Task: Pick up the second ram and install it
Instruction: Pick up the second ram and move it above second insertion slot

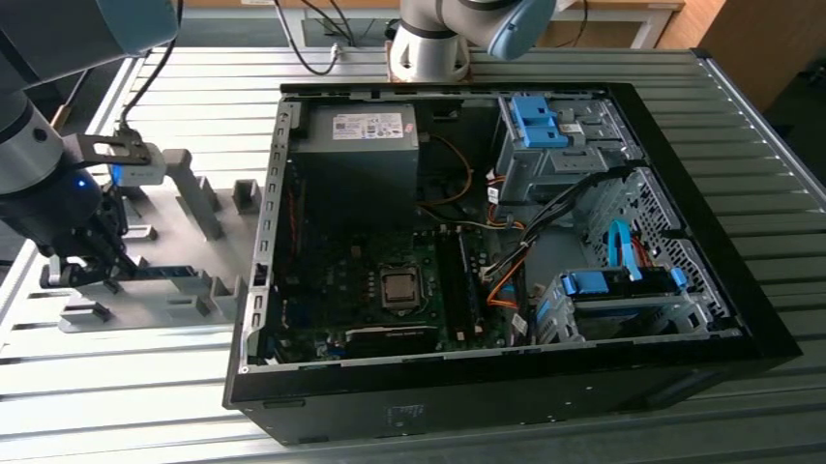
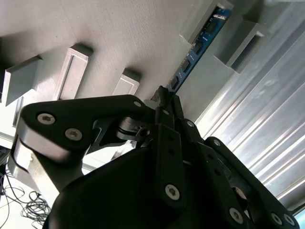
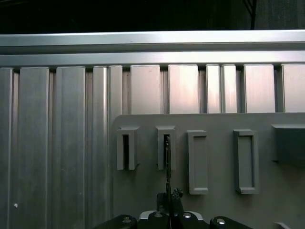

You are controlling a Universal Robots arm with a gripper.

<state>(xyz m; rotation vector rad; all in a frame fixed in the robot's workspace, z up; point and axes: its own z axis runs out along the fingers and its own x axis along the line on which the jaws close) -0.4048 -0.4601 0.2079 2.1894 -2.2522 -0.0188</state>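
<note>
Fixture blocks seemingly tight around ram

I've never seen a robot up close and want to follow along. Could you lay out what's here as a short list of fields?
second ram: standing on edge in slots of the grey fixture
end effector: closed on one end of the ram
arm: at the exterior view's left, reaching down to the fixture
computer case: side open, beside the fixture
table: ribbed metal, under everything
</note>
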